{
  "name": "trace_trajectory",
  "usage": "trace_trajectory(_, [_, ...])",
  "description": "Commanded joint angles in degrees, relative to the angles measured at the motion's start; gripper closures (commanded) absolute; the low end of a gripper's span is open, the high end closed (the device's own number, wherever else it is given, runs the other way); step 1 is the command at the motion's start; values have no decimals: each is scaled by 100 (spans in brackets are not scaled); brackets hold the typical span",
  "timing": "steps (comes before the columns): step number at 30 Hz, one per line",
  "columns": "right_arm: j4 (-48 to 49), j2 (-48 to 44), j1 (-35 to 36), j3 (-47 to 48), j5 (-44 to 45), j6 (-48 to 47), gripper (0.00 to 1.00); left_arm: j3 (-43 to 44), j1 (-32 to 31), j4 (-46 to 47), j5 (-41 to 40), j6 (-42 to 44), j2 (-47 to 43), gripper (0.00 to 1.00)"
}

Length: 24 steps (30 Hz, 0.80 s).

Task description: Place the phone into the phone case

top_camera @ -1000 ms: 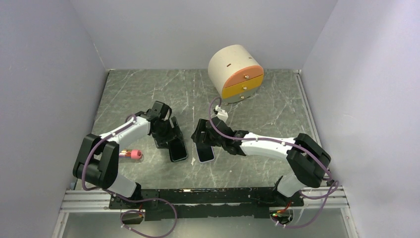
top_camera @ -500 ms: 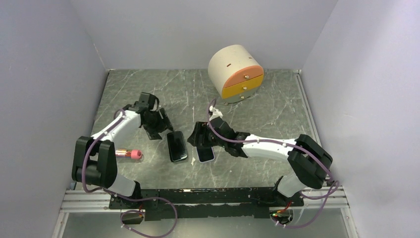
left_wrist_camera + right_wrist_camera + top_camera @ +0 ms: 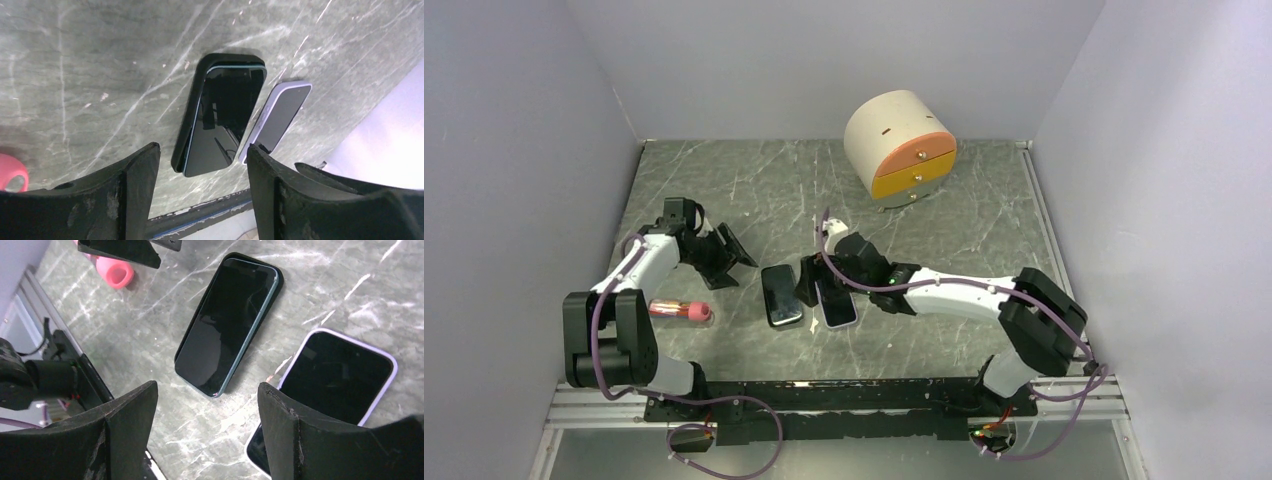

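A dark phone with a teal edge point(image 3: 781, 295) lies face up on the black phone case point(image 3: 188, 122). The case's rim shows along one long side and the far end, so the phone sits a little askew in it; it also shows in the left wrist view point(image 3: 225, 115) and the right wrist view point(image 3: 227, 322). My left gripper point(image 3: 732, 262) is open and empty, to the left of the phone and clear of it. My right gripper point(image 3: 814, 285) is open and empty, low over the gap between this phone and a lilac-cased phone point(image 3: 837, 303).
The lilac-cased phone point(image 3: 340, 375) lies just right of the task phone. A pink-capped tube point(image 3: 679, 310) lies at the left front. A round beige drawer unit point(image 3: 902, 148) stands at the back. Grey walls enclose the table; a black rail runs along the front edge.
My left gripper has drawn back from the phone and case to the left. My right gripper has shifted left and toward the front, to the gap between the two phones.
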Motion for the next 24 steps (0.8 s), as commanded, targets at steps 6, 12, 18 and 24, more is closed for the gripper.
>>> trace_trajectory(6, [-417,681,133,710,-382,-1146,25,-445,33,549,832,69,193,36])
trace_trajectory(12, [-807,1100,319,1061,-188,-1672,25,-694,37,812,1026,-17,432,40])
trace_trajectory(18, [-1105,1353,501,1221,121,-1866,26,-872,33,1095,1163,-144,602,42])
trace_trajectory(24, [-1322,1591,691,1423,347,-2010,26,-923,24,1161,1182,-177,633,44])
